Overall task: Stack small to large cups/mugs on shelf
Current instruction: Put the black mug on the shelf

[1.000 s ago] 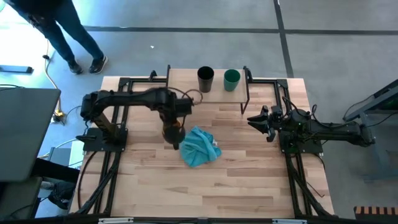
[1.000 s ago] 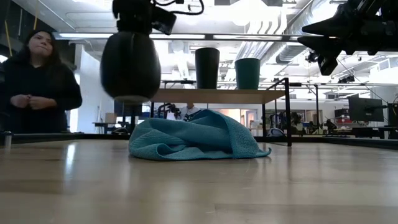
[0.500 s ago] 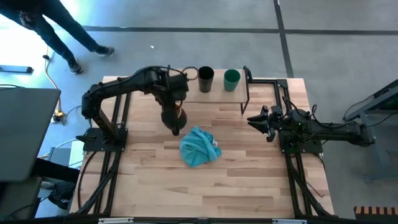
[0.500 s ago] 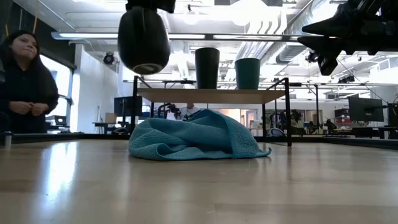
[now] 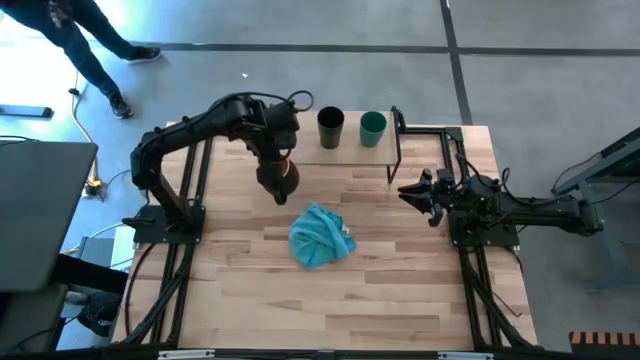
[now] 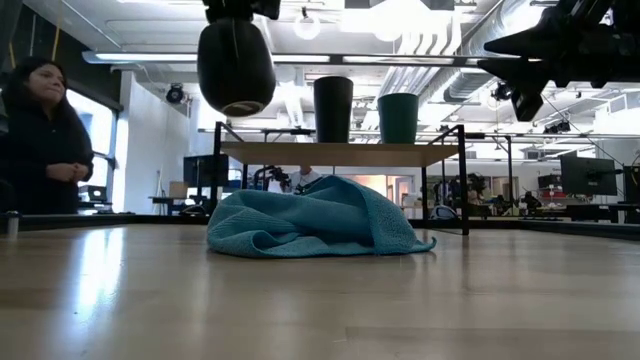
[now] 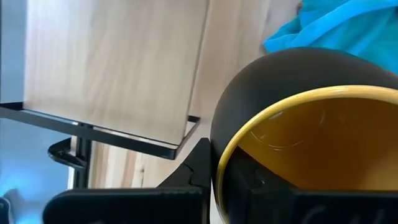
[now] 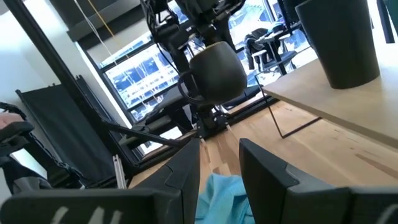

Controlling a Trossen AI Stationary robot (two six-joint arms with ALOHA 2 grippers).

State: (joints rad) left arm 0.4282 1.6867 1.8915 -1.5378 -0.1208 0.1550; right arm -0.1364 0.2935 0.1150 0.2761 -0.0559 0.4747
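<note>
Two cups (image 5: 331,127) shelved, left hand (image 5: 279,183) gripping mug (image 6: 236,65)

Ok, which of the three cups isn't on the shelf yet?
The dark mug with the yellow-orange inside: the left gripper holds it in the air beside the shelf, while the black cup and green cup stand on it.

1. In the left wrist view the mug (image 7: 298,124) is cut off by the frame's edges, so its handle stays unseen.
2. In the low view the left gripper above the mug runs past the top edge.
3. The person (image 5: 85,30) in the high view is cut at the top edge.
4. In the right wrist view the black cup (image 8: 339,40) loses part of its rim to the frame.
</note>
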